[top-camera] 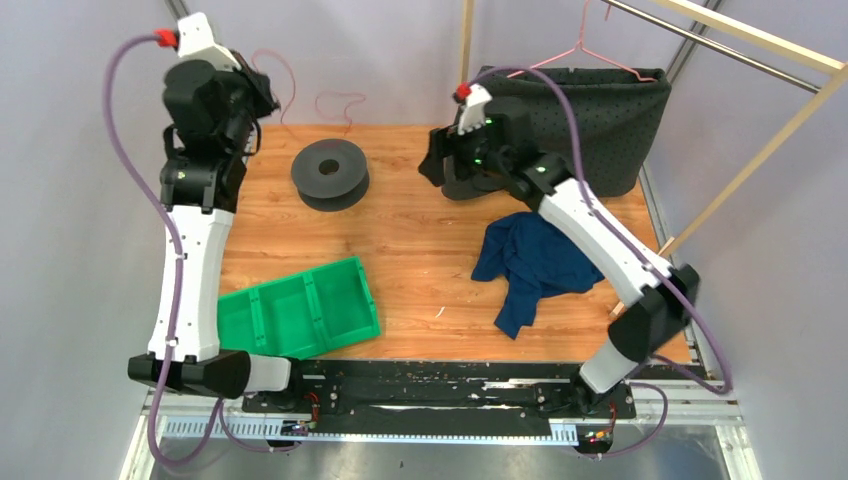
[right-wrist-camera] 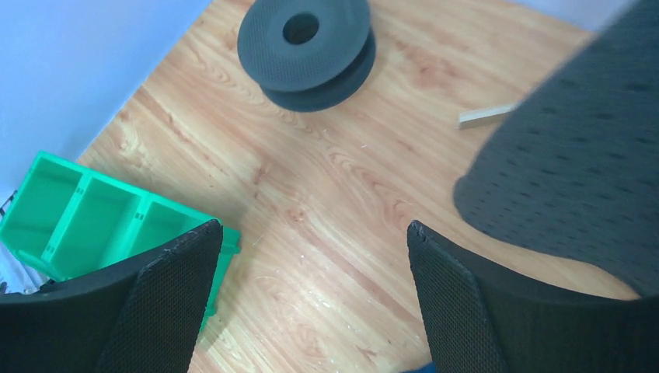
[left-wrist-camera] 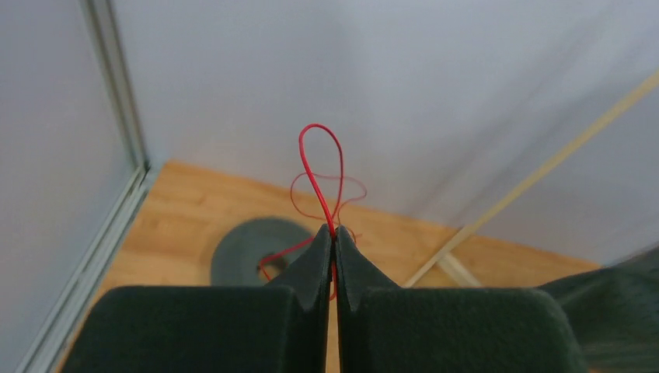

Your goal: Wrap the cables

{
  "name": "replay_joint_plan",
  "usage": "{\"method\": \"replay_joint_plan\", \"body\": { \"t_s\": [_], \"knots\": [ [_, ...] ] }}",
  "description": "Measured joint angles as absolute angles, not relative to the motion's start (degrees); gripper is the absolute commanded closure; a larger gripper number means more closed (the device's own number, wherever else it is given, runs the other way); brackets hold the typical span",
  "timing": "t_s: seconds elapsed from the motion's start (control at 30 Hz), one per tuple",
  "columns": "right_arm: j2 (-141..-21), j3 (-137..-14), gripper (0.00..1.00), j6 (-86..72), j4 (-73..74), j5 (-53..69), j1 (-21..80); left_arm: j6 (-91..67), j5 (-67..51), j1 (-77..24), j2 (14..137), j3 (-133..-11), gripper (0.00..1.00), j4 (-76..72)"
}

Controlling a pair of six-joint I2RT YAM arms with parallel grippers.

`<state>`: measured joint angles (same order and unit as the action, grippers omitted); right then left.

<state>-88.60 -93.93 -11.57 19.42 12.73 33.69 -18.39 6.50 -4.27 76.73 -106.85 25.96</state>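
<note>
A thin red cable [left-wrist-camera: 319,167] loops up from between the tips of my left gripper [left-wrist-camera: 334,231], which is shut on it. That gripper [top-camera: 262,100] is raised at the back left of the table. The cable [top-camera: 335,105] trails in loose loops over the back edge, and in the left wrist view one strand runs down toward the hole of the dark grey spool [left-wrist-camera: 252,252]. The spool [top-camera: 330,172] lies flat on the wood. My right gripper [right-wrist-camera: 311,241] is open above bare table with nothing between its fingers. It hovers at the back centre [top-camera: 440,165], right of the spool [right-wrist-camera: 307,43].
A green divided bin [top-camera: 298,310] sits at the front left. A blue cloth [top-camera: 530,265] lies crumpled at the right. A dark dotted fabric hangs at the back right from a pink hanger [top-camera: 590,50]. Wooden rods [top-camera: 745,165] frame the right side.
</note>
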Motion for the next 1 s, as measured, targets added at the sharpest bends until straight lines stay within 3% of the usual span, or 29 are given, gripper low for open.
{"method": "replay_joint_plan", "body": {
  "t_s": [0.2, 0.4, 0.53, 0.77, 1.0],
  "knots": [
    [-104.0, -101.4, 0.11, -15.3, 18.9, 15.0, 36.3, -18.5, 13.1, -4.3, 70.0, -89.3, 1.00, 32.2],
    [-116.0, -109.9, 0.12, -22.9, 17.3, 16.4, 36.7, -20.1, 16.8, -4.3, 57.1, -79.2, 1.00, 35.1],
    [-122.2, -112.7, 0.22, -30.4, 11.4, 16.5, 36.8, -24.5, 19.1, -4.3, 47.8, -72.2, 1.00, 36.0],
    [-133.6, -114.1, 0.24, -41.2, -6.8, 16.3, 38.1, -25.3, 22.5, -4.3, 41.9, -74.3, 1.00, 38.4],
    [-143.8, -123.0, 0.19, -48.2, -10.9, 12.8, 40.7, -25.5, 21.7, -4.3, 42.0, -76.0, 1.00, 40.4]
  ]
}}
